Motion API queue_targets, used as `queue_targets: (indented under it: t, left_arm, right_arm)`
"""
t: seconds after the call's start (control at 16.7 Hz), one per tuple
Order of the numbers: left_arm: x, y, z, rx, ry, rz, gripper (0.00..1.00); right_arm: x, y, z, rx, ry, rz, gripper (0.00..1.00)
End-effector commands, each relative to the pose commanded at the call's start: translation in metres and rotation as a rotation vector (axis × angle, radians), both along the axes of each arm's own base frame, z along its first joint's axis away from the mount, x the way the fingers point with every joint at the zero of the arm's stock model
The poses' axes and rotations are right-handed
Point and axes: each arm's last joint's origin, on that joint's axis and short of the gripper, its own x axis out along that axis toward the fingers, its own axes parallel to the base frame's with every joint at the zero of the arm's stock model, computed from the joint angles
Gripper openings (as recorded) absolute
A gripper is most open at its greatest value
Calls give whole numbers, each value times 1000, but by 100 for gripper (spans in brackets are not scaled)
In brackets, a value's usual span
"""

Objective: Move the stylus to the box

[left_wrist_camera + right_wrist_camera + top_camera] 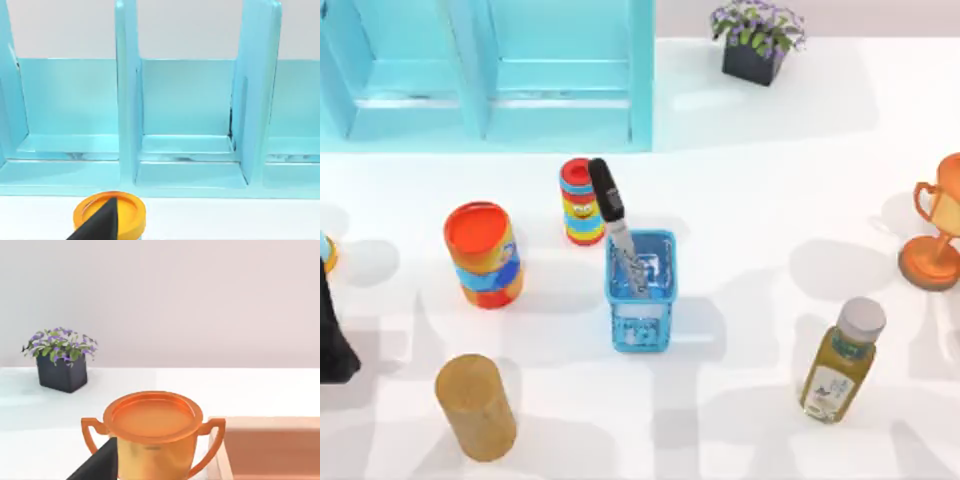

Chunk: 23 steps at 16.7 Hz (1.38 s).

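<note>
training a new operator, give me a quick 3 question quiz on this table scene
1. True or false: the stylus lies flat on the table.
2. What stands right behind the blue box? A) striped toy B) juice bottle C) trophy
3. Fill in: the flower pot sits at the table's far ____ side.

Key: 1 false, it leans tip-down in the box; 2 A; 3 right.

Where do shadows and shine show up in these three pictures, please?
Top view: soft grey shadows lie on the table beside the bottle and trophy. Left wrist view: the shelf floor shows faint reflections. Right wrist view: the trophy's rim gleams evenly.
</note>
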Motion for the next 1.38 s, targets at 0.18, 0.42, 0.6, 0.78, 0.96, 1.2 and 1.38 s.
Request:
queue_targets:
  t: [0.18, 0.42, 0.6, 0.78, 0.96, 1.2, 1.38]
  left_arm:
    - [0, 0, 0, 0, 0, 0, 100]
    - [0, 0, 0, 0, 0, 0, 100]
    - [0, 0, 0, 0, 0, 0, 100]
    - [0, 0, 0, 0, 0, 0, 100]
    - [0, 0, 0, 0, 0, 0, 100]
    - [0, 0, 0, 0, 0, 0, 100]
    - [0, 0, 0, 0, 0, 0, 100]
  right_arm:
    - [0, 1, 2, 1, 2, 9, 100]
    - [7, 11, 21, 8, 42, 111, 100]
    - [23, 26, 41, 12, 119, 240, 100]
    - [50, 52, 56, 8, 227, 388, 100]
    - [83, 89, 60, -5, 343, 533, 100]
    - [119, 146, 45, -34, 486, 695, 100]
    - [132, 181, 25, -56, 568, 781, 100]
